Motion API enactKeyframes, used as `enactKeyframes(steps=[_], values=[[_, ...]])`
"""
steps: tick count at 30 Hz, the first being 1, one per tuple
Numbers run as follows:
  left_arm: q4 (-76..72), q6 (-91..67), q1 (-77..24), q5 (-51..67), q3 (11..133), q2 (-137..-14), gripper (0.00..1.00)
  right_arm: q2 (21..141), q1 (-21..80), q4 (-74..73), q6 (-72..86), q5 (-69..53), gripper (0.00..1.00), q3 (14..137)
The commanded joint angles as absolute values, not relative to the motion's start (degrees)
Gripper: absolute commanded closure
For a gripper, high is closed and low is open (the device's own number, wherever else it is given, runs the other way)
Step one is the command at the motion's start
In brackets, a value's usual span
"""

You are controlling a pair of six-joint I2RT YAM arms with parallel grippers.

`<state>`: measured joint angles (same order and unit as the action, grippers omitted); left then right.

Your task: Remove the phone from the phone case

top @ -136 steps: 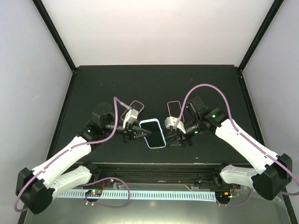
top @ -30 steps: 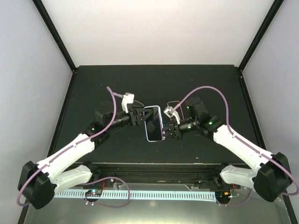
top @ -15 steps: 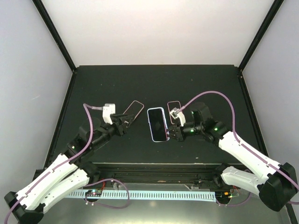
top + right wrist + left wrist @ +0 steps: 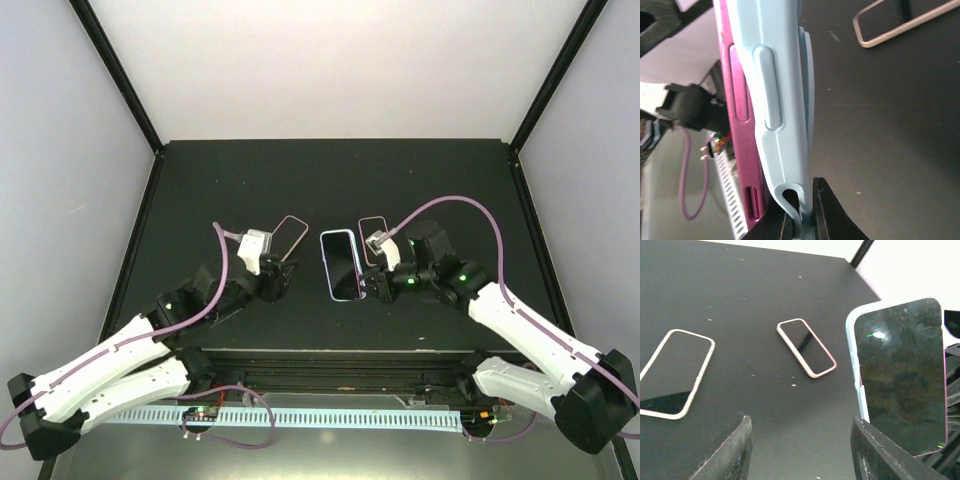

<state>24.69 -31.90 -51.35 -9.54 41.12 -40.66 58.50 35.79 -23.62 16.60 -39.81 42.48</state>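
The phone (image 4: 737, 110) has a magenta body and sits in a light blue case (image 4: 775, 100). In the top view the cased phone (image 4: 341, 265) is held up, screen showing, at the table's middle. My right gripper (image 4: 802, 217) is shut on the case's lower edge, where the blue rim curls away from the magenta side; it also shows in the top view (image 4: 368, 285). My left gripper (image 4: 284, 278) is open and empty, left of the phone and apart from it. In the left wrist view the cased phone (image 4: 900, 375) stands just beyond my right finger (image 4: 880, 455).
Two pink-rimmed phones lie flat on the black table: one left of the middle (image 4: 288, 235) (image 4: 675, 372), one behind the right gripper (image 4: 373, 240) (image 4: 806, 347) (image 4: 900, 25). The table's near edge and a white cable rail (image 4: 330, 417) lie below the arms.
The left gripper has let go of the cased phone and pulled back left and toward the near edge. The right gripper still holds the case, shifted slightly.
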Motion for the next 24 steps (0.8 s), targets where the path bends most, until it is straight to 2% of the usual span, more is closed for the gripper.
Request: enactKeyframes(steps=[1,5,12,16,21,22,23,24], values=[[26.7,-27.5,-52.0,-17.9,43.0,-43.1,0.44,61.1,35.5,-22.9,16.0,-30.1,0.99,46.5],[24.8,-26.7,-53.0,-22.9,42.6,-46.7,0.4,68.6,35.5,-24.4,18.8,-25.3,0.99,49.3],[8.4,-21.4,-59.2,-29.3,33.7,-51.7,0.37,80.1,35.5,-24.3,25.1,-28.1,0.99,51.4],[-1.0,-17.5,-60.9,-25.2,29.2,-55.0,0.37,87.8,35.4,-27.0,27.5,-30.0,0.99,54.6],[-5.7,-17.6,-62.9,-22.2,28.7,-61.0,0.35,92.6,35.5,-27.6,31.5,-31.3,0.99,56.5],[-6.7,-17.5,-63.5,-21.7,29.0,-62.3,0.23,93.2,35.5,-27.9,32.1,-31.3,0.99,56.8],[-7.2,-17.6,-63.9,-21.4,29.6,-63.8,0.05,93.9,35.5,-28.3,32.4,-31.4,0.99,57.2],[-7.6,-17.5,-64.3,-20.9,30.2,-65.2,0.01,94.8,35.5,-29.0,32.4,-31.5,0.99,57.7]])
